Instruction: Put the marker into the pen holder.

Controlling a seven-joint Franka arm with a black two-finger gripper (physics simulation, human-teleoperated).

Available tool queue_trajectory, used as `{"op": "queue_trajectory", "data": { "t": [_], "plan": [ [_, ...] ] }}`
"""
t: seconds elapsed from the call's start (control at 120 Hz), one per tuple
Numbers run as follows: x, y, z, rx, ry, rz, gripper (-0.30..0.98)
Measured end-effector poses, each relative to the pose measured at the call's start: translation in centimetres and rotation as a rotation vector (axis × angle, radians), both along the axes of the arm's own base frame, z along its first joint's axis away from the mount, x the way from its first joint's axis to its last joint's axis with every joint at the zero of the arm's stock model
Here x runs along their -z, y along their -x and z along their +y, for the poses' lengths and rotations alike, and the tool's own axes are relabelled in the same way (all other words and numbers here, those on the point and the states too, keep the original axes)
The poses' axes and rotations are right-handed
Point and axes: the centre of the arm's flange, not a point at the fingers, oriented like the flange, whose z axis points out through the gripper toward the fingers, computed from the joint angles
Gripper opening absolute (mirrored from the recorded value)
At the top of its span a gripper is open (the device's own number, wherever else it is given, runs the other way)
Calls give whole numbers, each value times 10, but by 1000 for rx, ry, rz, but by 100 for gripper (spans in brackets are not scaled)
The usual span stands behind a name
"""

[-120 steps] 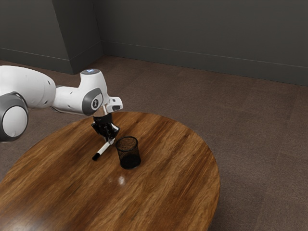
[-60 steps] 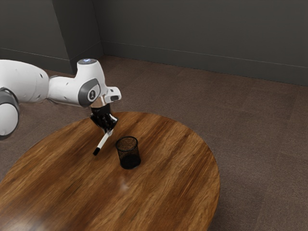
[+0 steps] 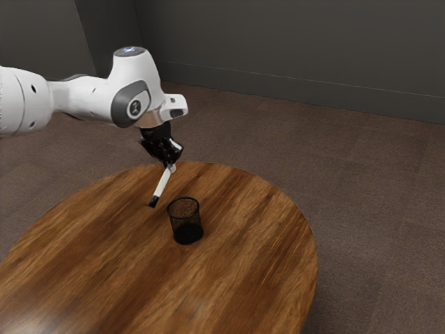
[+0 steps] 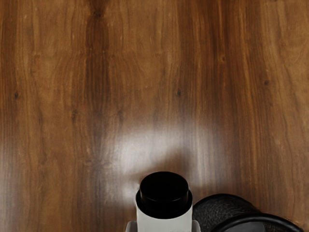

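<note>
Clamped on the marker (image 3: 163, 181) from both sides, the fingers (image 3: 172, 168) of your gripper (image 3: 169, 166) have it near its upper end in the exterior view. You have the marker up over the round wooden table (image 3: 257, 233), tilted, its white barrel slanting down toward the exterior view's left and its black end (image 3: 154, 202) lowest. Your black mesh pen holder (image 3: 186, 223) stands upright on the table, on the exterior view's right of that black end and lower in the view. The marker is outside the holder, near it but apart from it. Your white arm (image 3: 90, 97) reaches in from the exterior view's left, with brown carpet (image 3: 375, 209) and a dark grey wall (image 3: 292, 49) beyond the table.

In the wrist view, you look along the marker from the hand, its black end pointing away toward the wood, with a pale edge of a finger on each side of the white barrel. Just beside it you can see the dark round rim of the pen holder, and a bright sheen lies across the wood grain near the black end.
</note>
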Motion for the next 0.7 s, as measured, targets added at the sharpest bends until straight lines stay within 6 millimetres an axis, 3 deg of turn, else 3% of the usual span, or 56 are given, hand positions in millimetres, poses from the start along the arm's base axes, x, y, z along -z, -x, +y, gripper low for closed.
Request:
{"op": "queue_trajectory", "data": {
  "t": [0.183,0.333,0.7],
  "plan": [
    [-14,-12,-25,28,35,-129,-5],
    [-22,-18,-28,8,107,-240,-5],
    [-25,14,-32,36,126,-321,-5]
  ]
}}
